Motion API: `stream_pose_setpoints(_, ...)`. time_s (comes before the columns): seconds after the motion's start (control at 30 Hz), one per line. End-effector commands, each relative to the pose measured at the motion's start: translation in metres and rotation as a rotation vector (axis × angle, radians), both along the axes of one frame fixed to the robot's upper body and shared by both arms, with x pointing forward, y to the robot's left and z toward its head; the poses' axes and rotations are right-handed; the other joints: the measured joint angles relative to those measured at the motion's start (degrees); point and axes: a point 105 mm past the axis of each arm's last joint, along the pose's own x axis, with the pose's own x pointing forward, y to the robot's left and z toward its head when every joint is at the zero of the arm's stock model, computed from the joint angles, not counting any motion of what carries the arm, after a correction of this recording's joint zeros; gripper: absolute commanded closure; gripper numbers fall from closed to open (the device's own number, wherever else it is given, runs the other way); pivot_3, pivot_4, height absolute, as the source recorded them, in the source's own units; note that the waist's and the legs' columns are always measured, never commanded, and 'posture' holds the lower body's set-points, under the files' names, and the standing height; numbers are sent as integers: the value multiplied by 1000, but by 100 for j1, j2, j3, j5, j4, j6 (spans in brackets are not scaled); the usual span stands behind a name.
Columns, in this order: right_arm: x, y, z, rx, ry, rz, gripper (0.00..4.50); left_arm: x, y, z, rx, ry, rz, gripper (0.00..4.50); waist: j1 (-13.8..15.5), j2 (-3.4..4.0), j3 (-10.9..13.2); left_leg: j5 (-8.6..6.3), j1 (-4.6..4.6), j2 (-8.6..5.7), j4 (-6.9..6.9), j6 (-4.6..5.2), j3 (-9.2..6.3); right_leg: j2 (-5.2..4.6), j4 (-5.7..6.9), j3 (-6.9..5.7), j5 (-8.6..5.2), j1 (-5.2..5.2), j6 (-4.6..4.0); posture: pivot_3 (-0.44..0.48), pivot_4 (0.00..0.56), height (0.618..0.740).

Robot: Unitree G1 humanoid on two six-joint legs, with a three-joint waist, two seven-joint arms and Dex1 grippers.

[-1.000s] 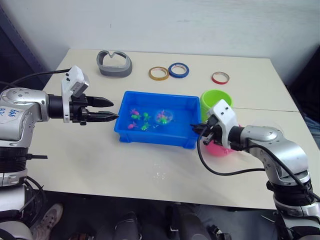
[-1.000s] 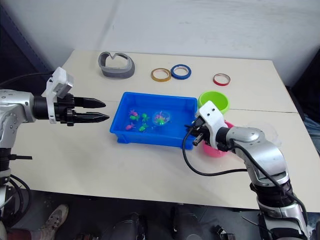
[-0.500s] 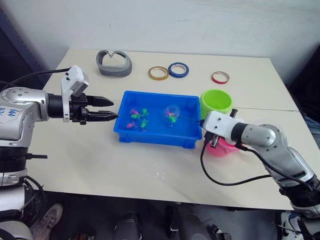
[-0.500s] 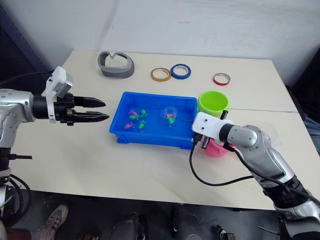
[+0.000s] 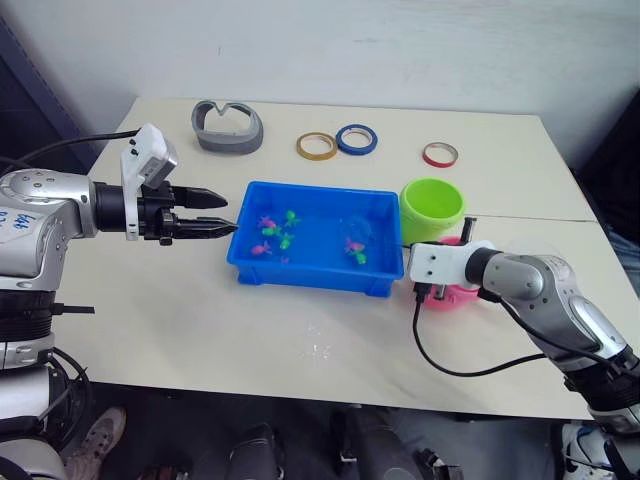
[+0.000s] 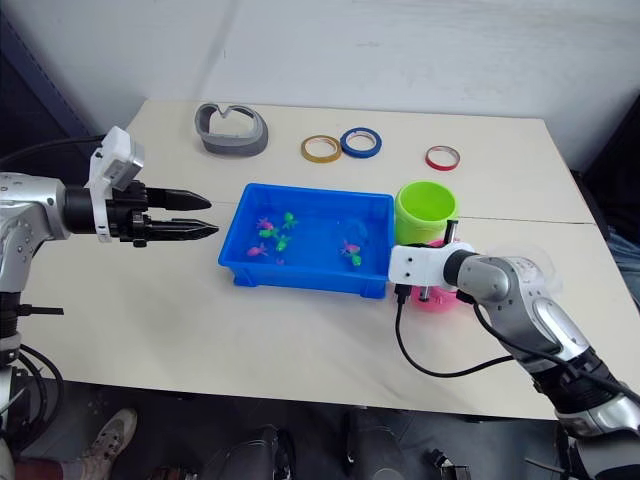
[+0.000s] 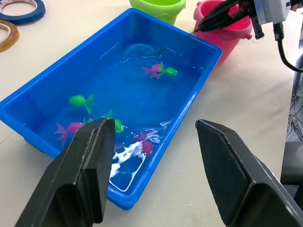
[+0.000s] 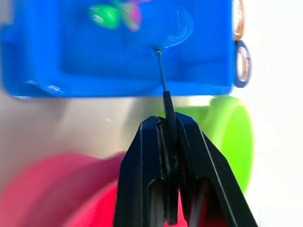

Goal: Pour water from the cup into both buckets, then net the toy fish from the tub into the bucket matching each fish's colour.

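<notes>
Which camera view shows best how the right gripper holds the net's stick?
The right wrist view: the right gripper is shut on the thin stick of the net, whose hoop lies over the tub. The left wrist view shows the same grip sideways and far off. The eye views give only the arm's position.

Looks like robot test room: plain white wall (image 5: 400, 40) at top, bare work table (image 5: 150, 310), tape rings (image 5: 338, 142).

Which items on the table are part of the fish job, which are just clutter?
Job: blue tub, toy fish, net in right gripper, green bucket, pink bucket.

Clutter: grey strap, yellow tape ring, blue tape ring, red tape ring.
</notes>
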Motion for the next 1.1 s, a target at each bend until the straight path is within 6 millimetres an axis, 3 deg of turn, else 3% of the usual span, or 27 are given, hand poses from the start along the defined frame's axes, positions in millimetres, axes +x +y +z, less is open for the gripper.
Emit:
stream_pose_setpoints(0.03,4,-3,17,70,-33,-38,4500,-2,-2,12,-3,-51,-18,1477,1,0,0,0,0,0,0,0,0,0,0,0,0,0,0,0,150,693)
stream_pose_setpoints(0.23,-11,-14,11,96,96,-73,4500,-2,-3,12,-8,-51,-20,1477,21,0,0,0,-1,-1,0,0,-1,-1,1,0,0,0,0,0,150,693)
stream_pose_setpoints(0.83,-38,-18,10,25,229,-56,4500,0,-6,7,-15,-45,-29,1477,25,0,0,0,0,-1,2,1,-1,-2,1,0,0,2,0,0,150,693)
stream_pose_setpoints(1.1,-43,-16,9,128,319,-98,4500,-1,-5,7,-19,-45,-26,1477,28,0,0,0,0,-1,3,1,-1,-2,1,-1,0,2,0,0,150,693)
